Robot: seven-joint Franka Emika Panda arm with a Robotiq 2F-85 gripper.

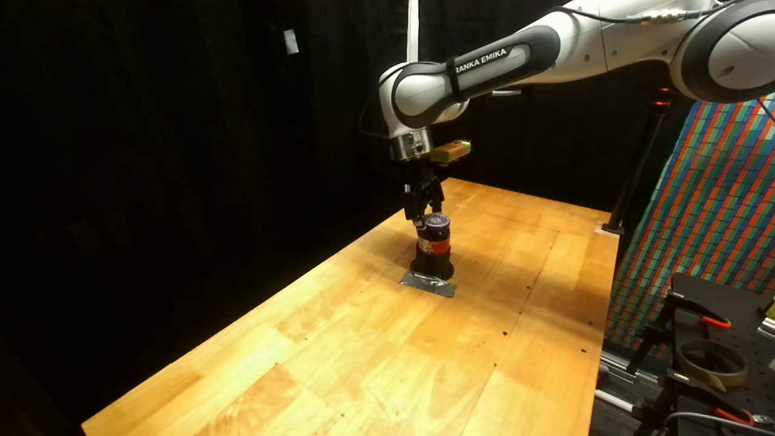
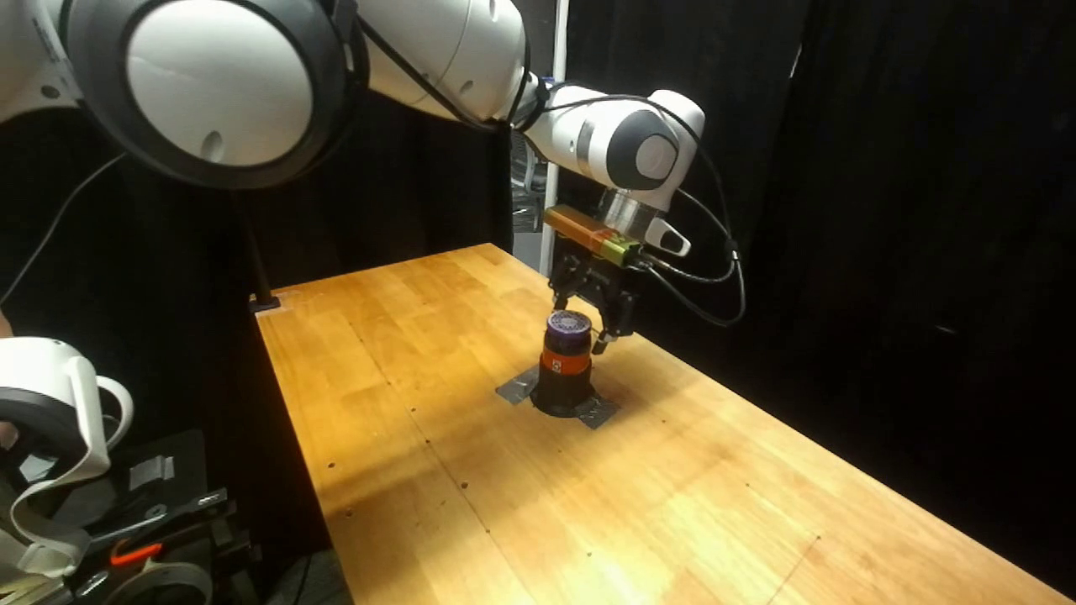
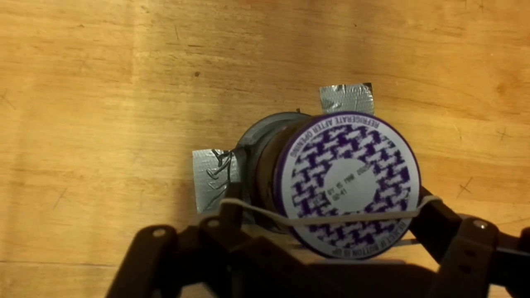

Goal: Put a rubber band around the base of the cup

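Hand (image 3: pixel 331 196) spread — rubber band (image 3: pixel 352 218) taut across round cup (image 3: pixel 352 178).

Cup (image 3: pixel 352 186) upright in base (image 2: pixel 561 393), just ahead of my gripper (image 3: pixel 332 198). In wrist view, cup's top sits between my fingers (image 3: pixel 437 225), reaching ahead of them. Band (image 3: pixel 356 218) spans finger to finger, across cup's top; cannot tell if touching. Base on table (image 3: pixel 103 103), below my fingers. Tape (image 3: pixel 209 178) on table, left of base in wrist view; second tape (image 3: pixel 348 99) beyond cup, farther ahead of me.
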